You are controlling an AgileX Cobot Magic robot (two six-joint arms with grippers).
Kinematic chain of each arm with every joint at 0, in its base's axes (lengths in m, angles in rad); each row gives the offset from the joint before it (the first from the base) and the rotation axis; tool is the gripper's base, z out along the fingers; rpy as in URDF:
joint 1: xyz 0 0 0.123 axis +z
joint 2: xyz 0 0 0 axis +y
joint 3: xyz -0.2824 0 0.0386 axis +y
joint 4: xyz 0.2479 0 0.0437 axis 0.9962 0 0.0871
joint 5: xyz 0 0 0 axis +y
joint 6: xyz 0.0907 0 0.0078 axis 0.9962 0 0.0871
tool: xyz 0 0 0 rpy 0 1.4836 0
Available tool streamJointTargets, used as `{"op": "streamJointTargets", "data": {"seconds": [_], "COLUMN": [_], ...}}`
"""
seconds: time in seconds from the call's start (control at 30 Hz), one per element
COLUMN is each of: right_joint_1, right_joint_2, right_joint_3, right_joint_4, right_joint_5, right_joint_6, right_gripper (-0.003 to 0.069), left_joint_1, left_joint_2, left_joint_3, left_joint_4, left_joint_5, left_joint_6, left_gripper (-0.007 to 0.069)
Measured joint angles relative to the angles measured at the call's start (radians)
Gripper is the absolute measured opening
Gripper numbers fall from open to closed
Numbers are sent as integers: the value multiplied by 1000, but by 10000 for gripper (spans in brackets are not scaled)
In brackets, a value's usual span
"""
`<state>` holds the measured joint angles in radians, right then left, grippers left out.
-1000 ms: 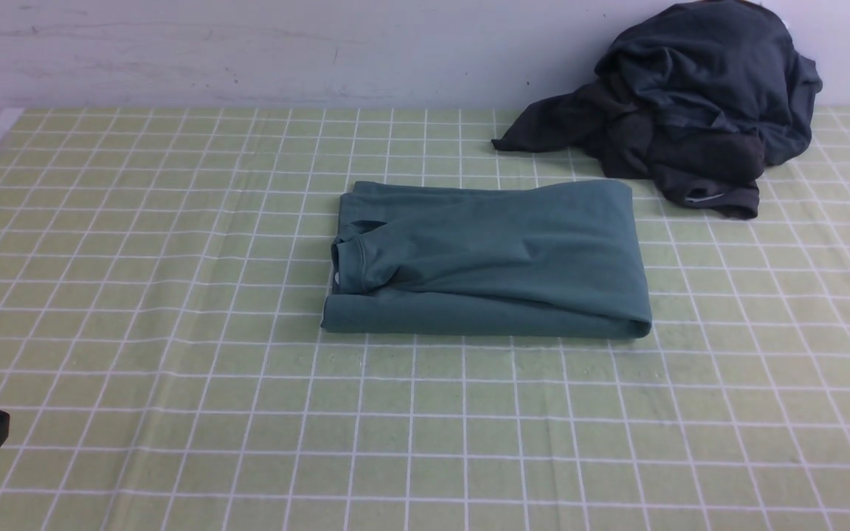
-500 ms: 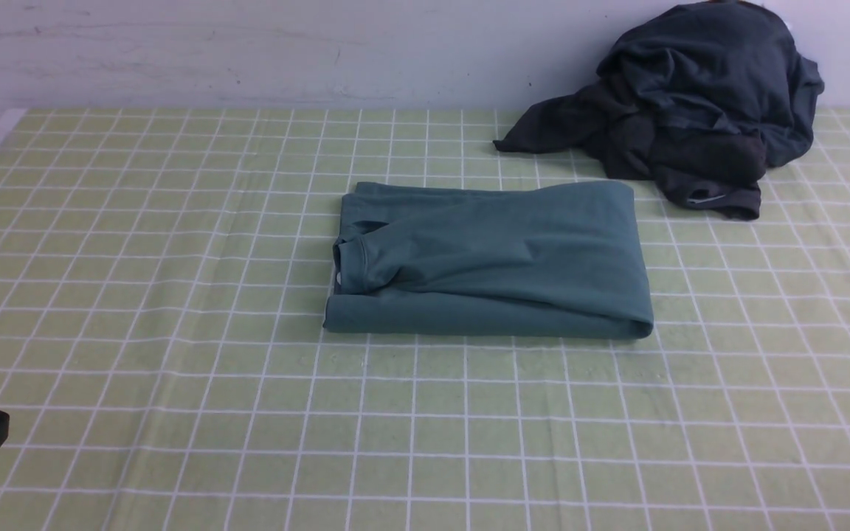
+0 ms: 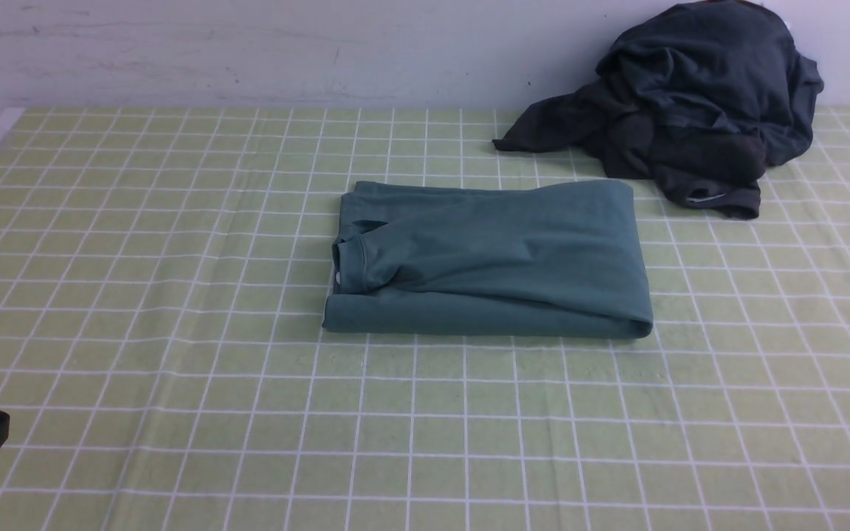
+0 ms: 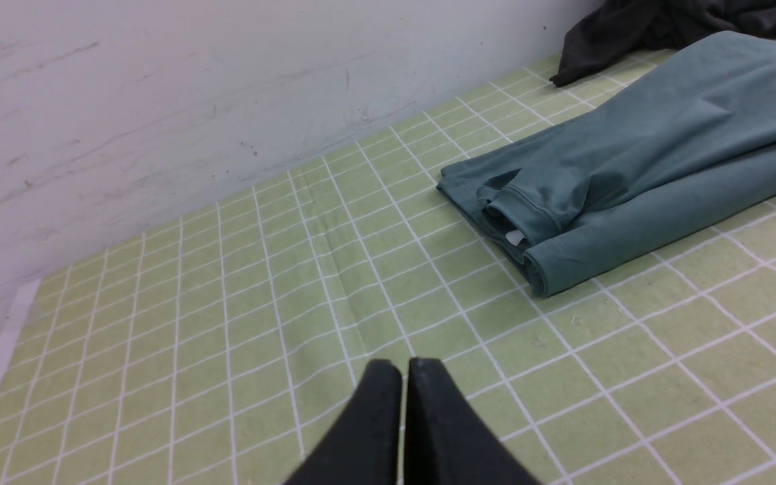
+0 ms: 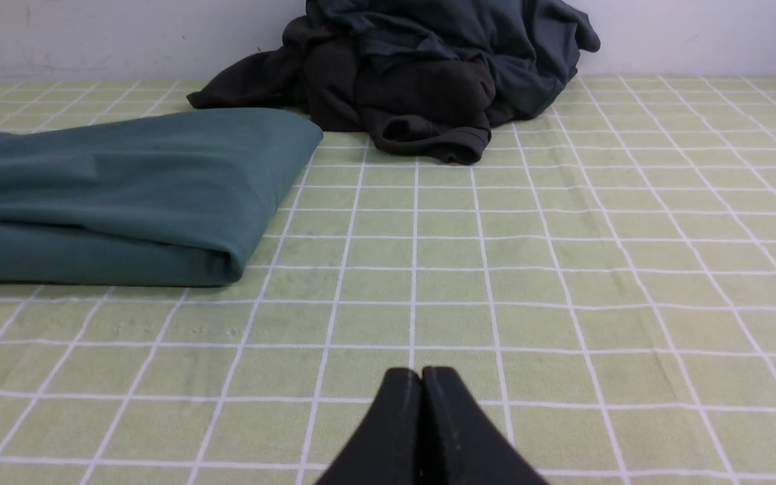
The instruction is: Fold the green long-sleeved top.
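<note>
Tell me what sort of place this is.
Probably a lab or test bench set up for laundry folding, not a home. A green checked tablecloth covers a table against a bare, scuffed white wall; a folded green long-sleeved top lies on it, dark garments heaped behind.

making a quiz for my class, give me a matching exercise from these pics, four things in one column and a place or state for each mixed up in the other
Things:
1. green long-sleeved top
2. dark garments
3. left gripper
4. checked cloth

Places or states:
A. heaped by the wall, far right
B. shut, holding nothing
C. folded flat, mid-table
D. spread over the table

Pairs: 1-C, 2-A, 3-B, 4-D
</note>
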<state>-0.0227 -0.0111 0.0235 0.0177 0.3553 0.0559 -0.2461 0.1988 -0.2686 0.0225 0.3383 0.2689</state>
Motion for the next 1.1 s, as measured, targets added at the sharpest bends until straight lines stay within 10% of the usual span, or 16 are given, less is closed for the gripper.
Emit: {"op": "streamJointTargets", "data": {"seconds": [0.73, 1.1], "right_joint_1": [0, 0], "right_joint_2": [0, 0], "right_joint_3": [0, 0], "right_joint_4": [3, 7], "right_joint_5": [1, 2], "right_joint_6": [-1, -1], "right_gripper": [-13, -14], "left_joint_1": [85, 294], "left_joint_2": [-181, -209], "left_joint_3": [206, 297], "left_joint_4": [102, 67], "left_joint_5": [-174, -122], "left_joint_6": [6, -269], "left_gripper": [0, 0]}}
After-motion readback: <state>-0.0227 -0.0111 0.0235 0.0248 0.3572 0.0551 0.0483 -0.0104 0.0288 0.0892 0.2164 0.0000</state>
